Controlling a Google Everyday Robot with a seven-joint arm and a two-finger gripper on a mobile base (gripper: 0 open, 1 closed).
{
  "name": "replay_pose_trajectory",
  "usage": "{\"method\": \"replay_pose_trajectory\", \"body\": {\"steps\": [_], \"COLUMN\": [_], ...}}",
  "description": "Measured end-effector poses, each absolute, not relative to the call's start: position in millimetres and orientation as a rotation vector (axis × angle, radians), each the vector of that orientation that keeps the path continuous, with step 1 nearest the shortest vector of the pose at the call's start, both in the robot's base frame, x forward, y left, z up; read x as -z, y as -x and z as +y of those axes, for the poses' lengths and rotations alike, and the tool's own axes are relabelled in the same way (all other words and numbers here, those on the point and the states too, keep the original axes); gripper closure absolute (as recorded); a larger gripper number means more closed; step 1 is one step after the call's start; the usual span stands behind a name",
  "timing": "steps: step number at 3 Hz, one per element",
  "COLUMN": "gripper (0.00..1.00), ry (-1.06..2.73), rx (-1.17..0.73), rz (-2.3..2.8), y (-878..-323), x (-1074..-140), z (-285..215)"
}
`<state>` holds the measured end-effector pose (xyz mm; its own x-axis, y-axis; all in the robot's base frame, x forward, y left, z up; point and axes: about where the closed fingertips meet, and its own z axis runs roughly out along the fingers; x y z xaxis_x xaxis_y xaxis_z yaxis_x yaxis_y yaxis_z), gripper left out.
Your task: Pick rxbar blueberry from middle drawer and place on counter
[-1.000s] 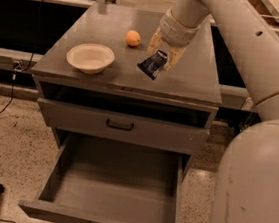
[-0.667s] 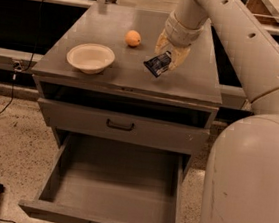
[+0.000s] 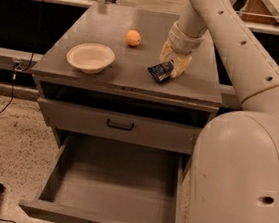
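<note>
Since a second ago the gripper [image 3: 171, 68] has dropped lower and moved to the right over the cabinet top, carrying the bar down with it. It now sits at the upper right of the frame, just right of centre. Its cream fingers [image 3: 181, 65] are opening around the rxbar blueberry [image 3: 160, 71]. The dark wrapper sticks out to the lower left of the fingers, tilted. Its low edge is right down at the grey surface [image 3: 108, 29], though I cannot tell whether it actually touches.

The white arm [image 3: 224, 32] runs up and right from the gripper, out of the top edge. It comes back round into the bulky robot body [image 3: 241, 185], which fills the lower right.

Left of the gripper and a little higher, an orange [image 3: 133, 38] rests on the surface. Further left, near the front edge, stands a cream bowl [image 3: 90, 57].

Below the top is a shallow drawer front [image 3: 78, 119] with a black handle, pushed in. Under it the middle drawer [image 3: 116, 179] stands pulled out across the bottom centre of the frame. A black cable [image 3: 2, 105] trails over the speckled floor at the left.
</note>
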<state>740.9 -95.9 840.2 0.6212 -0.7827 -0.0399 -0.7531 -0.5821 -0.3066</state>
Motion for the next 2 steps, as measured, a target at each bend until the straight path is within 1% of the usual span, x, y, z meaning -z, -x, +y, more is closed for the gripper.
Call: {"method": "replay_pose_trajectory", "body": {"steps": [2], "gripper": [0.13], "ry": [2.536], "rx": [0.183], "rz": [1.222], "y": [-746.4], "x": [-843.8], "z": [-95.3]}}
